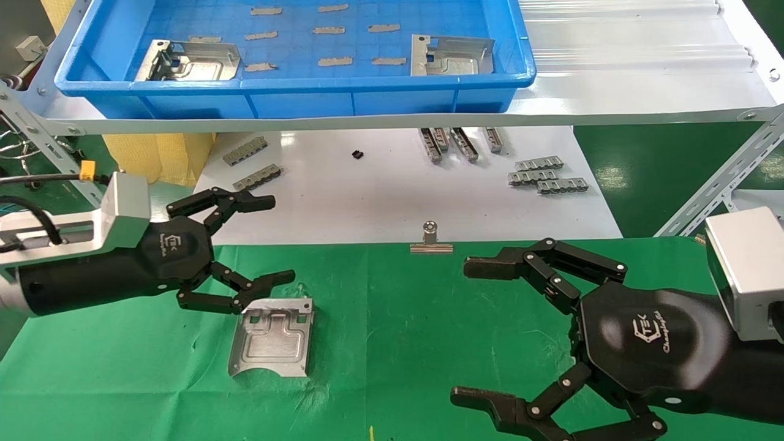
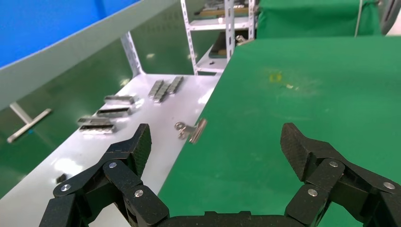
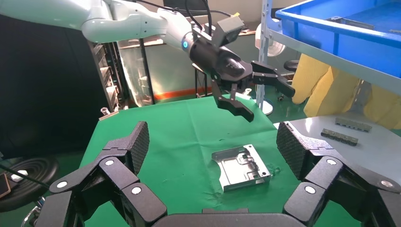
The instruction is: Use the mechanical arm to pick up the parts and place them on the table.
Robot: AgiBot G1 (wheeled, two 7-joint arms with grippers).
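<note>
One silver part (image 1: 272, 337) lies flat on the green table cloth (image 1: 398, 318); it also shows in the right wrist view (image 3: 241, 168). My left gripper (image 1: 280, 239) is open and empty, hovering just behind and to the left of that part, apart from it. In the left wrist view (image 2: 217, 142) nothing is between its fingers; in the right wrist view it hangs above the part (image 3: 267, 99). Two more parts (image 1: 190, 61) (image 1: 450, 56) lie in the blue tray (image 1: 294, 86). My right gripper (image 1: 465, 331) is open and empty at the front right.
The blue tray sits on a raised shelf at the back. The white board (image 1: 367, 196) behind the cloth carries small grey toothed strips (image 1: 545, 174). A silver binder clip (image 1: 431, 240) holds the cloth's far edge. A small yellow mark (image 1: 371, 432) is at the front.
</note>
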